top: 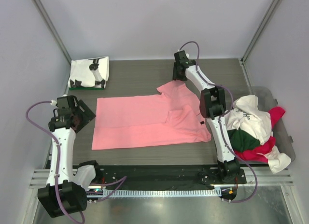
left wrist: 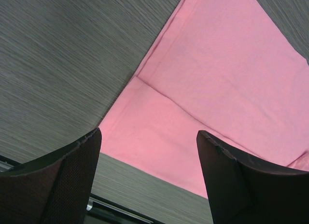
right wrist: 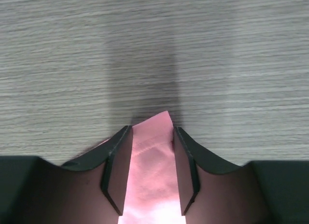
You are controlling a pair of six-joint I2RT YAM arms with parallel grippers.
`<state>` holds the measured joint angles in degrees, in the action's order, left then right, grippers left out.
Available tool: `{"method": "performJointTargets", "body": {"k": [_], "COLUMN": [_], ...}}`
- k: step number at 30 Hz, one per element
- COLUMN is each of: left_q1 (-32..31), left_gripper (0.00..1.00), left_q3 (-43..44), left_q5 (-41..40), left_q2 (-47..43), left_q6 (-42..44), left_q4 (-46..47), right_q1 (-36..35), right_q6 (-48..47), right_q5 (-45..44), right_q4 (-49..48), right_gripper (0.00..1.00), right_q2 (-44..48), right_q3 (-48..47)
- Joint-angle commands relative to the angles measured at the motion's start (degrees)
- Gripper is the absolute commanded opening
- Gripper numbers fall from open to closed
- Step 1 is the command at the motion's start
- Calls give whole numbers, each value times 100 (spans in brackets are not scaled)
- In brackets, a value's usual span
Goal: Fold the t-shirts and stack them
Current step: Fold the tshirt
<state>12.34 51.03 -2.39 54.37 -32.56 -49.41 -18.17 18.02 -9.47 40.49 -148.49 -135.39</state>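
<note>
Pink tee (top: 145, 121) flat mid-table. R gripper (right wrist: 152, 132) at its far sleeve corner, cloth sitting between the jaws, can't tell if pinched yet. L gripper (left wrist: 149, 137) wide open, hovering by the tee's left edge, holding nothing.

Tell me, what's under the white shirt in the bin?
Under the white shirt you can see a dark green shirt and a red one, piled in the bin. Anything deeper is covered.

Spread tee (top: 145, 121) mid-table, folded tee (top: 89, 73) far-left, bin (top: 282, 119) prob. right.
</note>
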Motion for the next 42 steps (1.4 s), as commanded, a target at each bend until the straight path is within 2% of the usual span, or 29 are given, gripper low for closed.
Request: {"method": "performJointTargets", "body": {"k": [1, 5, 6, 9, 17, 20, 21, 24, 31, 37, 40, 42], "left_q1": [-30, -21, -30, -30, -38, -30, -30, -30, -82, -249, -337, -364], "left_gripper": [80, 80, 80, 80, 75, 68, 64, 60, 57, 57, 57, 53], "left_q3": [4, 4, 4, -14, 310, 504, 705, 1127, 2120, 2614, 2562, 2535], "left_q5": [-68, -95, -95, -103, -51, -77, -68, 107, 397, 319, 109, 90], "left_q2": [-84, -67, -58, -6, 837, 1557, 2029, 2952, 4632, 5417, 5575, 5681], "left_q6": [21, 12, 12, 12, -75, -93, -128, -189, -102, 74, 65, 65], "left_q4": [107, 98, 98, 124, 781, 1230, 1319, 1679, 2198, 2339, 2444, 2497], "right_q1": [-239, -301, -292, -301, -309, -318, -327, -336, -336, -318, -292, -274], "right_q6": [-106, -62, -71, -97, -124, -88, -71, -18, 52, -88, -62, -36], "right_q5": [-160, -195, -230, -318, -318, -222, -204, -90, 139, 200, 262, 376], "right_q4": [170, 161, 161, 152, 108, 73, 64, -6, -349, -516, -542, -612], "right_gripper": [43, 26, 16, 1, 1, 1, 1, 1, 1, 1, 1, 1], "right_q2": [-330, -435, -436, -375, 644, 1171, 1312, 1822, 2684, 2966, 2992, 3010], "right_q3": [-57, -84, -110, -215, 117, 583, 854, 1461, 2649, 3203, 3317, 3405]}}
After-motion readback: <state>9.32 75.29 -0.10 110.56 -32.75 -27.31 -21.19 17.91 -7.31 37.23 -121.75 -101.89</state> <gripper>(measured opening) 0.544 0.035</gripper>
